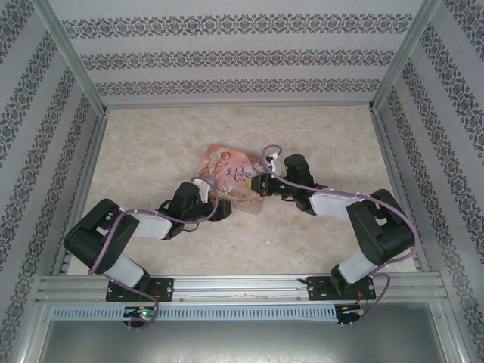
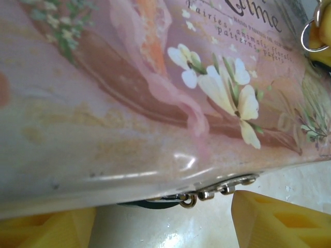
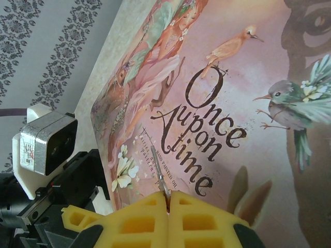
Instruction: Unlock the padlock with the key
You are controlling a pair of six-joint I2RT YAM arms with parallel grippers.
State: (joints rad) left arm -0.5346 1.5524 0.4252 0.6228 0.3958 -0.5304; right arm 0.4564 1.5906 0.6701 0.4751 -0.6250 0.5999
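At the middle of the bench [image 1: 151, 151] lay a pink tin [image 1: 231, 170], with both arms reaching in to it from the near side. The right pincer [image 3: 168, 199] was closed on the key [image 3: 159, 173]. Its yellow pads were pressed together, and the thin metal blade stuck out ahead of them over the printed lid, apparently so the tip could be steered toward a keyhole. A silvery key ring [image 2: 310, 31] hung beside one of those pads in the left wrist view.

The left pincer [image 2: 163, 227] was open, with its pads [image 2: 279, 219] well apart and low at the tin's near edge, gripping nothing. It probably sat there to brace the tin or to take hold of the lock.

Under that edge ran small silvery latch links [image 2: 217, 190]. Beside them was a dark teal sliver that I took for the padlock [image 2: 150, 204], tucked between tin and bench and mostly hidden. Whether its keyhole faced the key could not be told. The key was well apart from it, so the lock probably needed drawing out first.
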